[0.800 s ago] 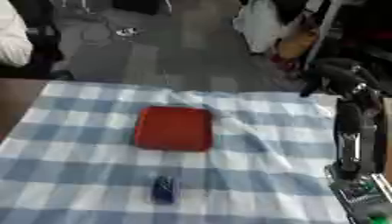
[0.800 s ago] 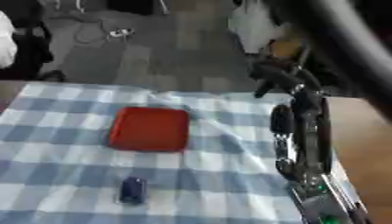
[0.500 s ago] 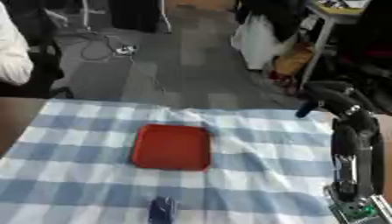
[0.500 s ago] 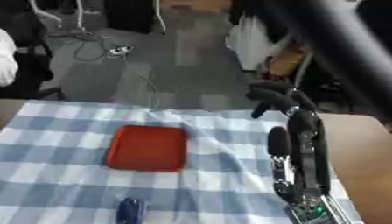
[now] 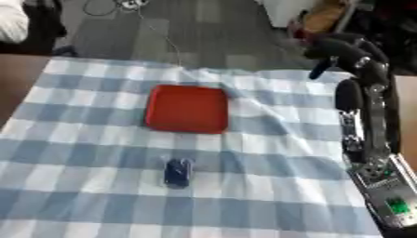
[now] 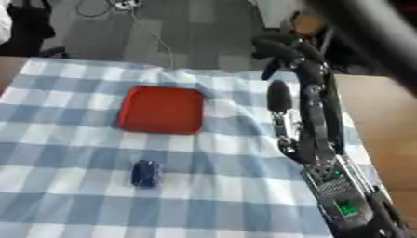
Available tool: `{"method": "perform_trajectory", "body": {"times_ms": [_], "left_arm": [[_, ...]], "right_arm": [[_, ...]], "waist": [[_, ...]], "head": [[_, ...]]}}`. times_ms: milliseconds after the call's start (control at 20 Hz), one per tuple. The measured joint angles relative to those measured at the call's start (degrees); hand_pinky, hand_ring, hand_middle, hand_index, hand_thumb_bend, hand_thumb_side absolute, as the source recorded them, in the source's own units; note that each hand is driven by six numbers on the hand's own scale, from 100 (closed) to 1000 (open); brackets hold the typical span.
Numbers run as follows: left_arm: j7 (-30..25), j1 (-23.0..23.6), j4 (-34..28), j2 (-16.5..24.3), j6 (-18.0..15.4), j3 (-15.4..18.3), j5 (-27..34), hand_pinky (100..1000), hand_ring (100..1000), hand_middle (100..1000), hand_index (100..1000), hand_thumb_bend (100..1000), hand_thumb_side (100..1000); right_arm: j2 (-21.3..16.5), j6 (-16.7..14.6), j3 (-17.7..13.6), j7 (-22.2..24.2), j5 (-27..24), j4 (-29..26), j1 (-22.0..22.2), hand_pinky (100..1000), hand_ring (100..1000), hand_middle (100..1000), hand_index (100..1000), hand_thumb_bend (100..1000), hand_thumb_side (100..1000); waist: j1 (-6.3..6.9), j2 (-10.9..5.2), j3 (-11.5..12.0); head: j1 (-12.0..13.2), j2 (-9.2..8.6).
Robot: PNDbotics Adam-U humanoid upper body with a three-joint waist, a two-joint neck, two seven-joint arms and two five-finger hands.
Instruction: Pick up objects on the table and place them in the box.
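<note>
Your counter point(image 5: 16, 93) is brown and mostly covered by a blue-and-white checked cloth point(image 5: 269, 153), which lies a little rumpled along a crease running from its far edge toward the right. Beyond the far edge you see grey floor point(image 5: 204, 28) with a cable trailing across it. Your right arm point(image 6: 313, 125) rises along the right side of the cloth, and your right hand point(image 5: 342, 49) hangs over the far right corner with its fingers curled downward and nothing in them. The red box point(image 5: 188, 108), a shallow square tray, sits flat on the cloth left of the crease, and nothing lies in it. The small dark blue object point(image 5: 177, 172) rests on the cloth nearer to you, apart from the box and well left of your arm.
</note>
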Motion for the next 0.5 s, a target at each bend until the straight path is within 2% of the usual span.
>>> {"method": "perform_trajectory", "body": {"times_ms": [300, 500], "left_arm": [[-0.34, 0.22, 0.00, 0.41, 0.29, -0.20, 0.11, 845, 865, 1000, 876, 293, 1000], [-0.41, 0.22, 0.01, 0.42, 0.22, -0.21, 0.11, 844, 862, 1000, 875, 297, 1000]], "right_arm": [[-5.47, 5.36, 2.15, 4.32, 0.01, 0.03, -1.37, 443, 660, 777, 870, 100, 1000], [-7.91, 6.62, 3.74, 4.03, 0.79, 1.36, -3.72, 481, 682, 792, 876, 100, 1000]], "waist": [[-0.22, -0.19, 0.05], [-0.41, -0.36, 0.59]], "head": [[-0.06, 1.64], [-0.27, 1.95]]}}
